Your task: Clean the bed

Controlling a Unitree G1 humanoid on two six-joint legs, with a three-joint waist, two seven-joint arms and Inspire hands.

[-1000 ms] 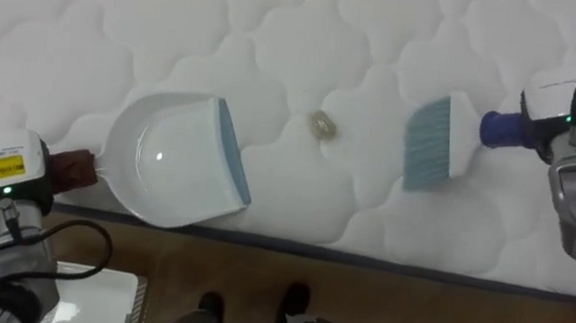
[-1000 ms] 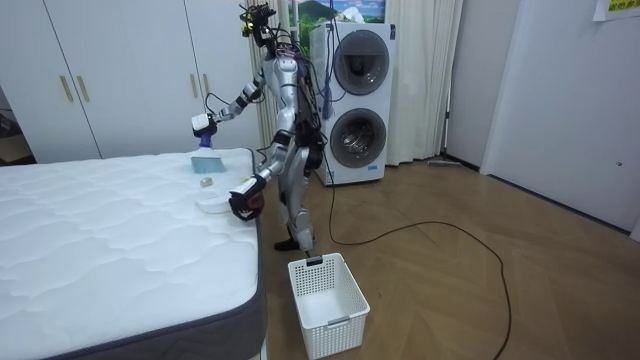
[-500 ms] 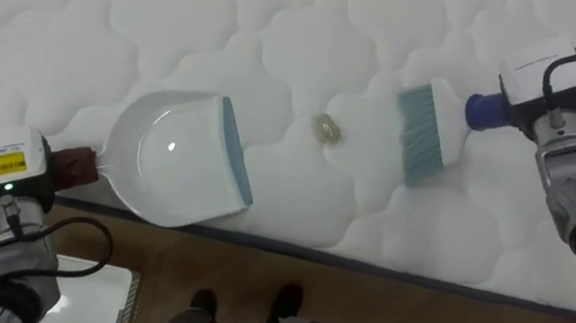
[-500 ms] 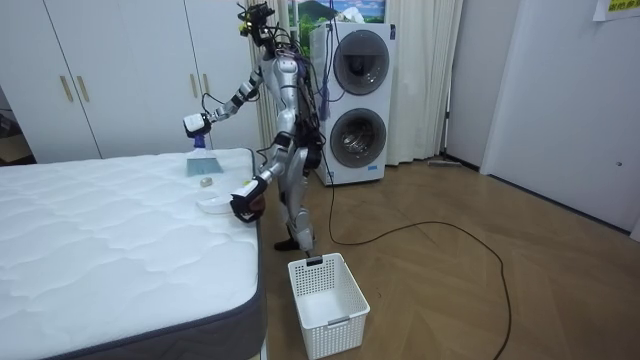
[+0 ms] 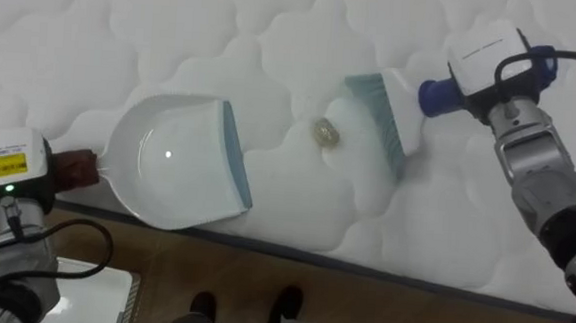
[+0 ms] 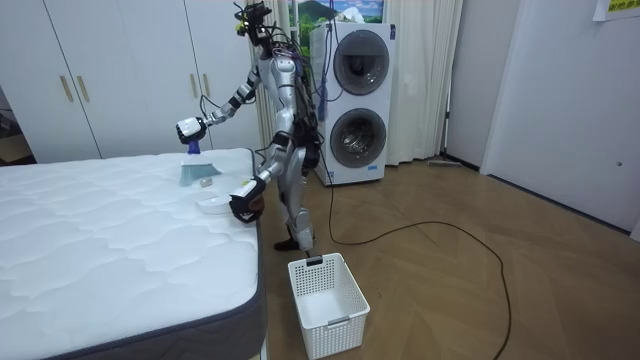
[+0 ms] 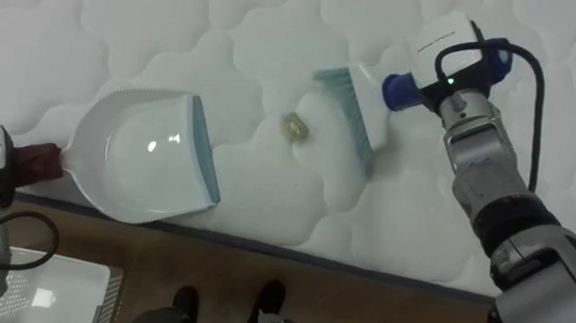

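Note:
A white dustpan [image 5: 178, 160] with a grey-blue lip lies flat on the white quilted mattress [image 5: 126, 31] near its front edge, mouth facing right. My left hand [image 5: 9, 168] is shut on its dark red handle. A small crumpled yellowish scrap [image 5: 326, 134] sits on the mattress between the pan and the brush [image 5: 380, 105]. The brush has teal bristles, a white back and a blue handle. Its bristles rest on the mattress just right of the scrap. My right hand [image 5: 494, 62] is shut on the blue handle. In the room view I stand at the bed's side.
The mattress's front edge [image 5: 362, 261] runs along the lower part of the eye views, with wooden floor below it. A white slatted basket [image 6: 328, 290] stands on the floor beside me. Stacked washing machines [image 6: 358, 95] are behind me.
My right hand has swung the brush leftward across the mattress, from well to the right of the scrap to right beside it. The dustpan and left hand have stayed put.

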